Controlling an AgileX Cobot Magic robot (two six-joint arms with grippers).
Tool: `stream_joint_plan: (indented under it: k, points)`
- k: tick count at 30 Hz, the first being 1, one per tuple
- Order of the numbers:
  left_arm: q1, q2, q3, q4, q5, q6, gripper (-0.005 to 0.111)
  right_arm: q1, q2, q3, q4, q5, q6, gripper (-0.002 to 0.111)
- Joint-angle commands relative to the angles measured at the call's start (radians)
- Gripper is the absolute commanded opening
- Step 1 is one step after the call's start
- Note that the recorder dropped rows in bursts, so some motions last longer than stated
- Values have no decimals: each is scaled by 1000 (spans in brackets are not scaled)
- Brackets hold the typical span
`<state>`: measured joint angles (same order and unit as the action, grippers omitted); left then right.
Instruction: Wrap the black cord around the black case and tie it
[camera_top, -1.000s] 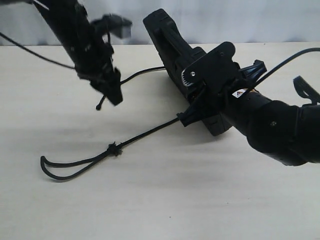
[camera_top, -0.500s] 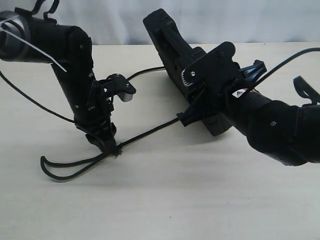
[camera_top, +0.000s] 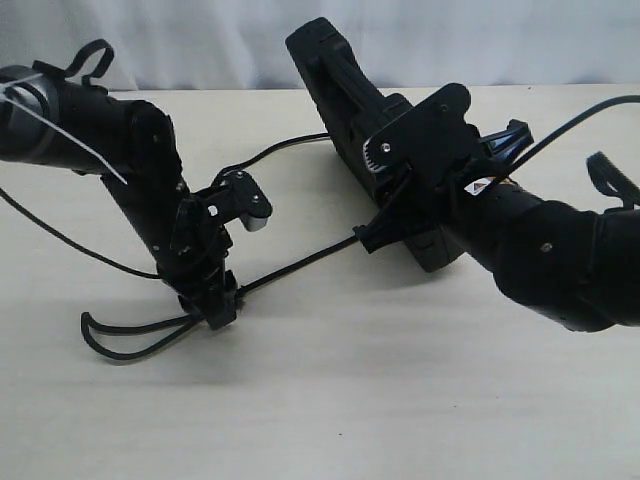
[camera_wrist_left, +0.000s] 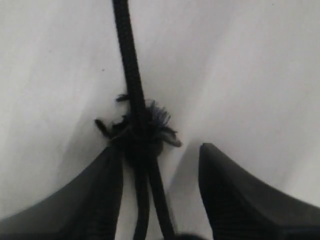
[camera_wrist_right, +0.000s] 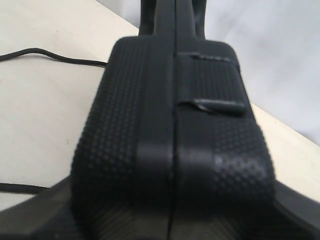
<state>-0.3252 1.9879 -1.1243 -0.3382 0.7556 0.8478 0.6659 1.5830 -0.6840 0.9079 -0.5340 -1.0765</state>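
Where the braided black cord knots, fuzzy fibres splay.

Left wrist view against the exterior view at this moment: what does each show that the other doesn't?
Left wrist only: the frayed knot close up, its loose fibres visible, lying between the open fingers of the left hand. Exterior only: the black case held up on its edge by the right hand, and the loop of the black cord lying on the table. Both: the left hand at the knot, with the cord running on past it.
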Motion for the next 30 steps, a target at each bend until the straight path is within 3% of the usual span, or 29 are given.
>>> stream_joint_plan:
  k: [1,6,10,16,18,24,27,30]
  points:
    - [-1,-1,6,-92,-21,128,45,-2,-19,-2,-23,-37,1,4]
    - [-1,21,8,-79,-95,125,18,-2,-19,-2,-23,-37,1,4]
    - [-1,39,8,145,-46,125,1,-2,-19,-2,-23,-37,1,4]
    - [-1,20,5,677,-68,121,0,-2,-19,-2,-23,-37,1,4]
    - [-1,18,5,775,-95,121,0,-2,-19,-2,-23,-37,1,4]
    - [-1,18,5,735,-167,93,0,-2,-19,-2,-26,-37,-4,4]
    - [-1,18,5,717,-183,-33,3,-2,-19,-2,-26,-37,-4,4]
    - [-1,18,5,717,-174,-257,17,-2,-19,-2,-26,-37,-4,4]
